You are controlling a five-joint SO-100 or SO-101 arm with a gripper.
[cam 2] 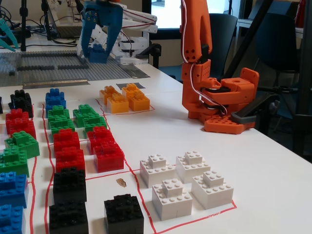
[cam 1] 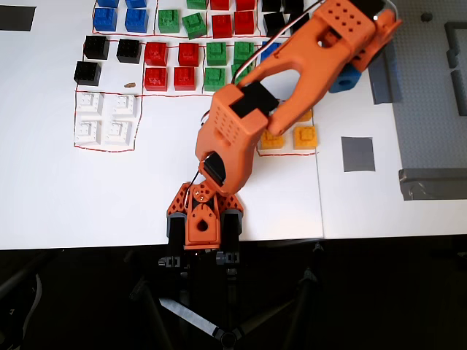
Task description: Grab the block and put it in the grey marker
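Partly hidden yellow bricks (cam 1: 305, 135) (arm (cam 1: 292, 76) overhead)

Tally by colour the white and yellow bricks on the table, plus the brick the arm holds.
White studded plastic bricks: 4
Yellow studded plastic bricks: 4
Blue studded plastic brick, held aloft: 1
Total: 9
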